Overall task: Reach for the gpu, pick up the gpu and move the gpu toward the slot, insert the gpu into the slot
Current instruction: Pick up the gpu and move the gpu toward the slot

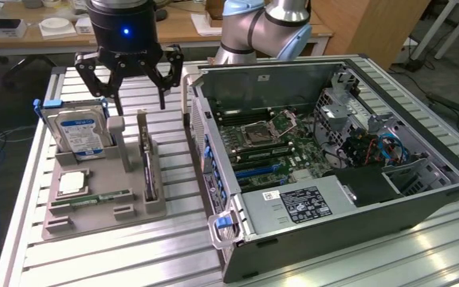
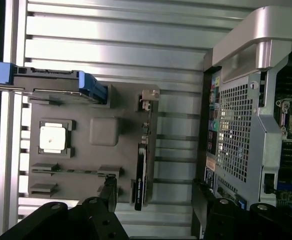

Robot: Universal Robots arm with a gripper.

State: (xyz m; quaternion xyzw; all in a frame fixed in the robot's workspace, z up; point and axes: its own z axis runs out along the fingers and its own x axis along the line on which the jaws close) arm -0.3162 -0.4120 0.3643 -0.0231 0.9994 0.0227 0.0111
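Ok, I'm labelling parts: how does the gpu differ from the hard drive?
The gpu is a thin dark card; the hard drive is thicker, silver, blue-labelled. The gpu stands on the holder's side next to the case; the hard drive on the opposite side. Both stand on edge in the holder.

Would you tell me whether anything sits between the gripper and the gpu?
Nothing visible does. The open gripper hangs above the gpu, which stands on edge in the grey holder; the hard drive stands aside, to the exterior view's left.

The upright gpu (image 1: pixel 147 167) stands between hard drive (image 1: pixel 79 130) and computer case (image 1: pixel 200 137).
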